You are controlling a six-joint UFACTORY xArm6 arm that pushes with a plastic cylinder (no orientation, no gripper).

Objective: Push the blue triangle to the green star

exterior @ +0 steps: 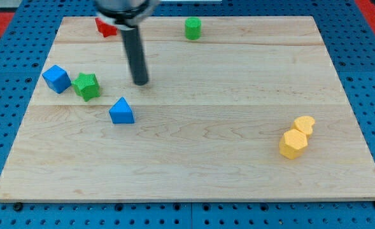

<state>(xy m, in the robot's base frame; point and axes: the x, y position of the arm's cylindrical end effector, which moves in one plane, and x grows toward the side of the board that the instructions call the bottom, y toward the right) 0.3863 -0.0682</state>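
The blue triangle [121, 111] lies on the wooden board [193, 159] at the view's left of centre. The green star [86, 86] sits up and to the view's left of it, a short gap apart. My tip [141, 82] is the lower end of the dark rod. It rests on the board above and slightly to the view's right of the blue triangle, not touching it, and to the view's right of the green star.
A blue cube [56, 79] sits right next to the green star on its left. A red block [104, 27], partly hidden by the rod, and a green cylinder [193, 28] lie near the view's top edge. Two yellow blocks [297, 137] lie at the view's right.
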